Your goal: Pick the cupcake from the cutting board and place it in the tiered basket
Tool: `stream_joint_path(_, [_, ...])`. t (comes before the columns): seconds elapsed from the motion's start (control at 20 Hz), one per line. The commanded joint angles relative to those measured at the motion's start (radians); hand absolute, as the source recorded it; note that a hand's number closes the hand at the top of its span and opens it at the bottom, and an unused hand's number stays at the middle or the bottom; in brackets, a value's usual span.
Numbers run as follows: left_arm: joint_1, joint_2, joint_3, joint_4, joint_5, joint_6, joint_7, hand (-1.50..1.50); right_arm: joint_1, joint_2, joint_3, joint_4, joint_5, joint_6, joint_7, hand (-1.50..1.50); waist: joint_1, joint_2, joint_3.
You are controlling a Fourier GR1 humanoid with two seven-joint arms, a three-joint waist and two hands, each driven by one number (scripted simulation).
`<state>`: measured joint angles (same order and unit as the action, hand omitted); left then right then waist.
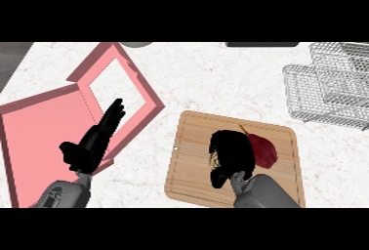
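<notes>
The dark red cupcake (264,149) is seen on the pale wooden cutting board (193,161), toward the board's right half, and it is partly covered by the black right hand (229,155), whose fingers are curled down beside and over its left side; whether a grip is closed on it cannot be told. The cupcake's long axis runs up-left to down-right. The right hand is clearly the nearer one; the left hand (93,142) is held with straight fingers over the pink open box (43,127), well apart. The silver wire tiered basket (328,83) stands up and to the right on the white speckled counter (216,83), with bare surface between
</notes>
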<state>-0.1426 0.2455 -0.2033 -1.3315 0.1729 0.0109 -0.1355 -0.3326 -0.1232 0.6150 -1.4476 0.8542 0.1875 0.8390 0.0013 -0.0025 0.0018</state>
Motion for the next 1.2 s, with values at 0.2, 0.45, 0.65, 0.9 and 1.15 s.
stream_joint_path(0.2, [0.034, -0.051, 0.023, -0.018, -0.047, -0.011, 0.028, 0.00, 0.017, 0.087, -0.010, -0.046, 0.133, 0.007, 0.010, 1.50, -0.001, 0.002, -0.002])
stream_joint_path(0.45, [0.068, -0.002, 0.073, -0.014, -0.003, -0.001, 0.013, 0.00, 0.136, -0.458, -0.358, -0.071, -0.065, -0.010, -0.329, 1.50, -0.105, 0.002, 0.005])
stream_joint_path(0.65, [0.077, -0.001, 0.081, -0.035, -0.001, 0.008, 0.017, 0.00, 0.144, -0.619, -0.537, -0.008, -0.158, -0.031, -0.496, 1.50, -0.116, 0.002, 0.010])
stream_joint_path(0.9, [0.093, -0.006, 0.083, -0.029, -0.004, 0.014, 0.009, 0.00, 0.133, -0.649, -0.789, 0.050, -0.470, -0.011, -0.750, 1.50, -0.131, -0.008, 0.012])
stream_joint_path(1.15, [0.089, -0.010, 0.064, -0.048, -0.007, 0.000, 0.014, 0.00, 0.114, -0.789, -1.011, 0.209, -0.655, 0.091, -1.035, 1.50, -0.079, 0.000, 0.009])
